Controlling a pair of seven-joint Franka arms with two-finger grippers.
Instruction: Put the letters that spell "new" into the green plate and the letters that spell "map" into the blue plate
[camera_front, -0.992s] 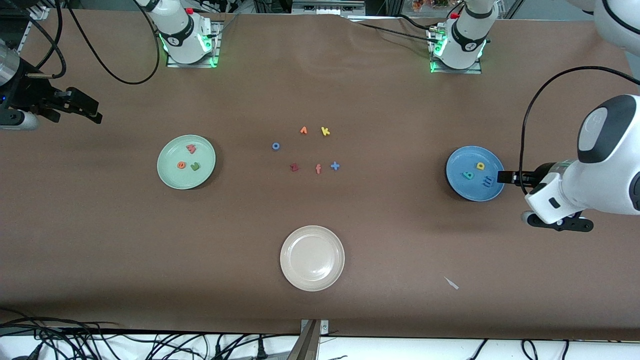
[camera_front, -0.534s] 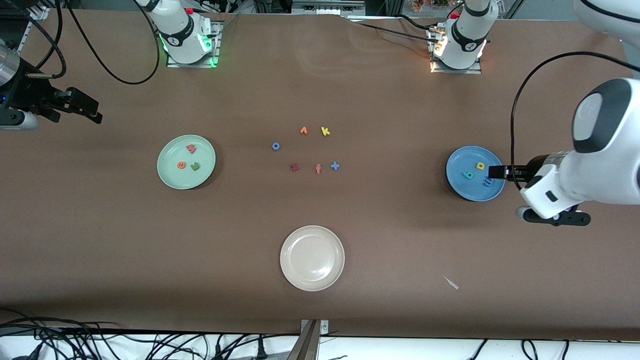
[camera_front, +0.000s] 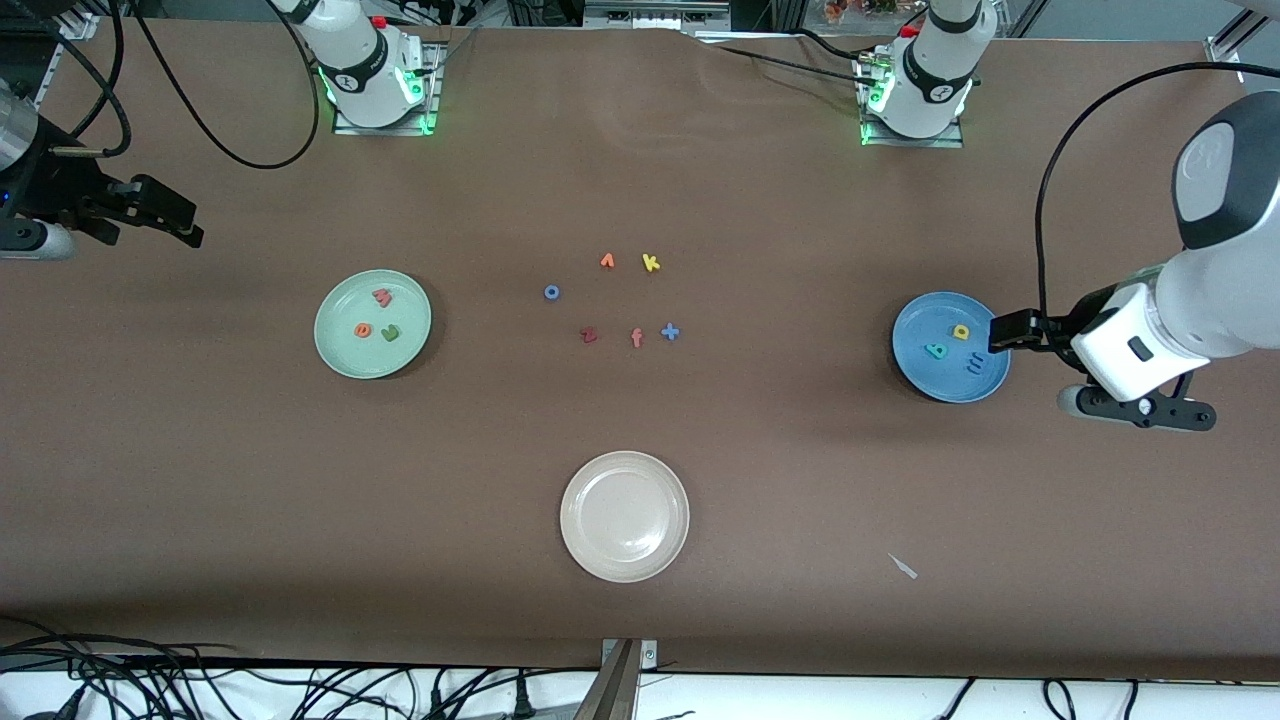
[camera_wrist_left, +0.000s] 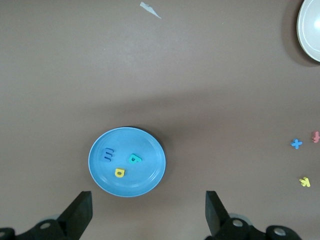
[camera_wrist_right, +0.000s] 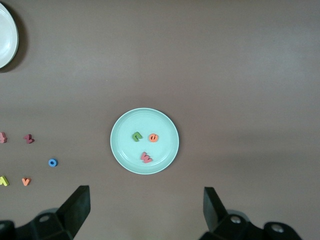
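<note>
1. In the front view we see the green plate toward the right arm's end of the table, holding the coral w, the orange e and the green n. The blue plate lies toward the left arm's end, holding the yellow p, the teal a and the blue m. The left gripper hangs over the blue plate's rim; the right gripper waits over bare table at its own end.
2. In the left wrist view we find the left gripper's fingers spread wide and empty above the blue plate.
3. In the right wrist view the right gripper's fingers also stand apart, holding nothing, with the green plate below.
</note>
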